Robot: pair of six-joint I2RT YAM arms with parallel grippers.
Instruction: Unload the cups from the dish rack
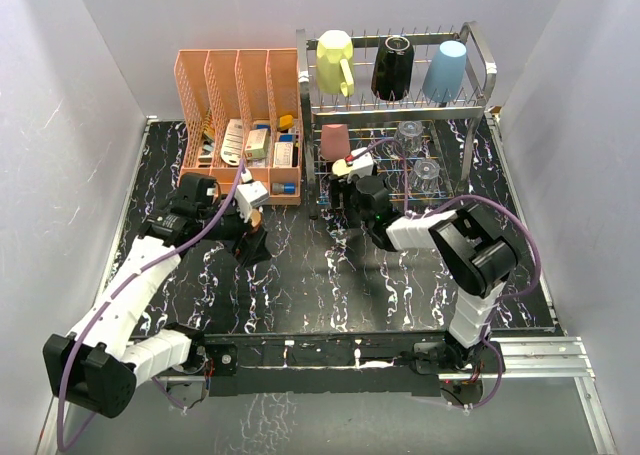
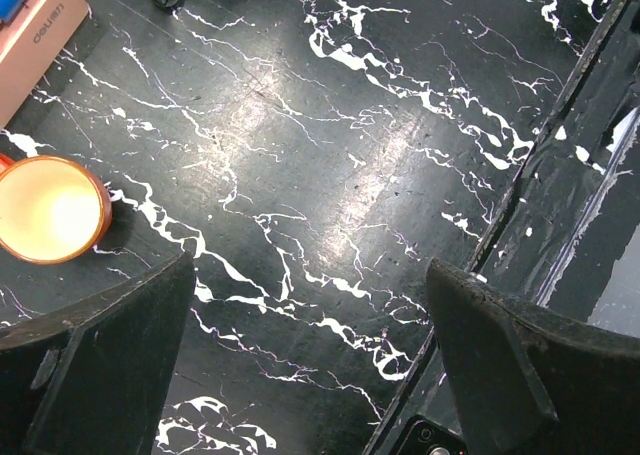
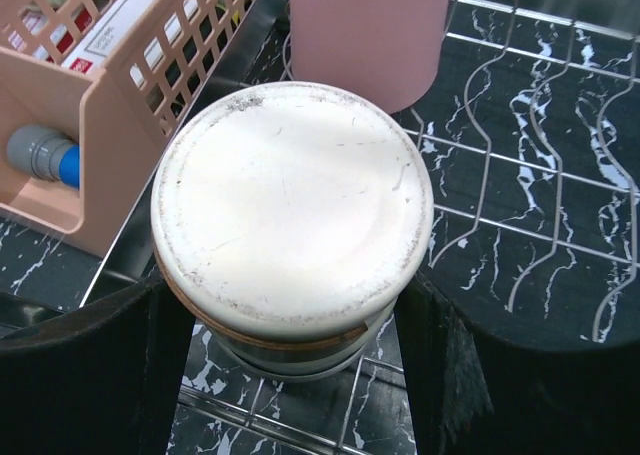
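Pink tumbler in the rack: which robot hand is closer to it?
Right. The right gripper is in the dish rack, straddling a white-bottomed cup right beside the pink tumbler. The left gripper is out over the table, near the orange cup.

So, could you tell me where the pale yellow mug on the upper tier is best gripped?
Probably by its handle, coming from the near side. The pale yellow mug sits mouth-down on the prongs at the left end of the dish rack's upper tier, with the handle turned that way. The black mug stands close on its right, so a body grip looks tighter.
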